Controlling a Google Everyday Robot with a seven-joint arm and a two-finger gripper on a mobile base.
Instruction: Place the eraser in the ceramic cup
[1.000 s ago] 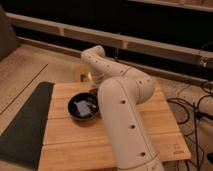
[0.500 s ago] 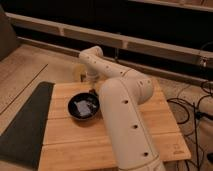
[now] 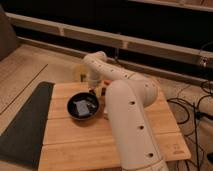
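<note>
Fingers (image 3: 93, 89) sit low over the far-left part of the light wooden slatted counter (image 3: 65, 145), at the end of the white jointed arm (image 3: 127, 115), which arches over from the near right and hides most of them. They're spread wide; can't tell if anything sits between them. The small pale yellowish-cream round ceramic cup (image 3: 79, 73) is just beside the fingers, on their far-left side, upright near the counter's back edge. The wide shallow black bowl (image 3: 84, 108) is just on the near side of the fingers and holds a pale flat rectangular piece (image 3: 82, 106); can't tell if that's the eraser. A small orange object (image 3: 106, 83) is just right of the fingers. A dark grey mat (image 3: 25, 125) lies well to their left, off the counter.
</note>
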